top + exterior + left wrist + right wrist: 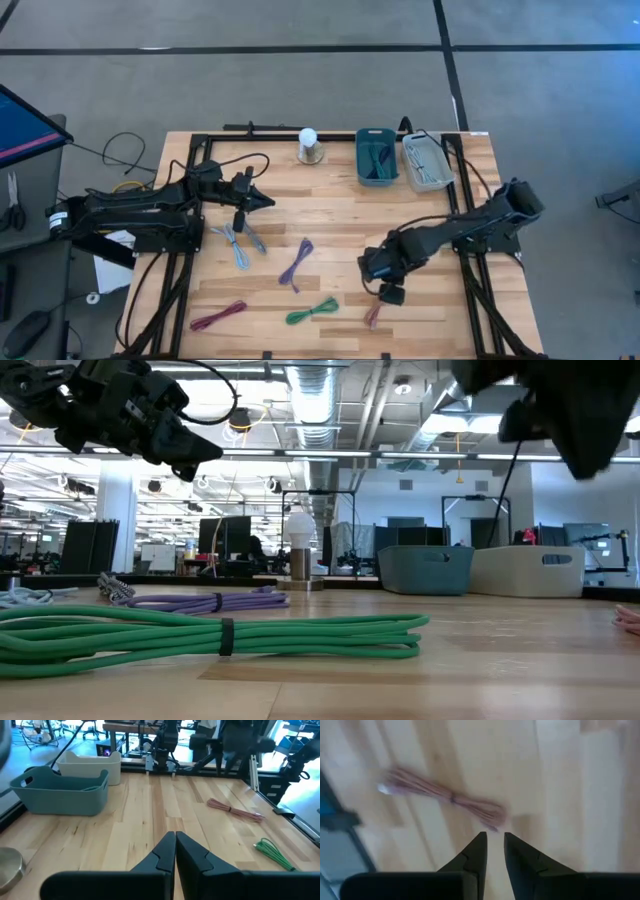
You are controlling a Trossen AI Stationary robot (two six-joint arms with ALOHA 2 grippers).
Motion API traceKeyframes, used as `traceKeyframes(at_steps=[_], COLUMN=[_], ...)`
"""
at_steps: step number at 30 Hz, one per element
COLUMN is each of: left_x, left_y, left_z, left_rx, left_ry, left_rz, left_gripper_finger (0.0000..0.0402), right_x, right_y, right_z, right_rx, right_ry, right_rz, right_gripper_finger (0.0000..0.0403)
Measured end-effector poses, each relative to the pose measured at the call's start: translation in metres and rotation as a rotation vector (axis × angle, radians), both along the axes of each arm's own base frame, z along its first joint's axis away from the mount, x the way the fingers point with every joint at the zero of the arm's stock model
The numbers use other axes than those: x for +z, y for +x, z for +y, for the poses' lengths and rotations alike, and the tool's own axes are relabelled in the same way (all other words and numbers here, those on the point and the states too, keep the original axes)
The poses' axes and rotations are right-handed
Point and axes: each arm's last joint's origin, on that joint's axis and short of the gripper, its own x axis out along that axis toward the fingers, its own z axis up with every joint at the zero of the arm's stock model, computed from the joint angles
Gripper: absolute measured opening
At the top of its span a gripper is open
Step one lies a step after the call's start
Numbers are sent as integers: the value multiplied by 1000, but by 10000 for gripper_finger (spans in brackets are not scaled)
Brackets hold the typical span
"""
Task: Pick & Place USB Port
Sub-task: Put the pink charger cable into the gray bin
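Note:
Several bundled cables lie flat on the wooden table (440, 240). The pink one (373, 316) lies near the front edge and also shows in the right wrist view (445, 797). My right gripper (495, 837) hangs a little above the table, pointing down, just beside that bundle's end. Its fingers (388, 292) stand slightly apart with nothing between them. My left gripper (268, 202) hovers level over the table's left half, shut and holding nothing (175, 837). A green cable (312, 311), a purple one (297, 263), a magenta one (218, 316) and a grey-blue one (235, 245) lie apart from both grippers.
A teal bin (377, 157) with cables inside and a white bin (427, 162) stand side by side at the far edge. A small white-topped lamp (309, 145) stands to their left. Bare wood stretches between the bins and the cables.

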Motion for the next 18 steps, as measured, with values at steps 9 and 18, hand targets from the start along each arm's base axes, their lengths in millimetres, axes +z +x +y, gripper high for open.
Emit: traceKeyframes(at_steps=[9, 18], left_x=[0, 0], left_y=[0, 0], left_z=[0, 0], left_rx=[0, 0], left_ry=[0, -3], left_rz=[0, 0], left_gripper_finger=[12, 12], right_x=[-37, -42], right_y=[8, 14], right_z=[21, 37], right_rx=[118, 149], right_ry=[-17, 6], right_rz=[117, 83], right_gripper_finger=[64, 122])
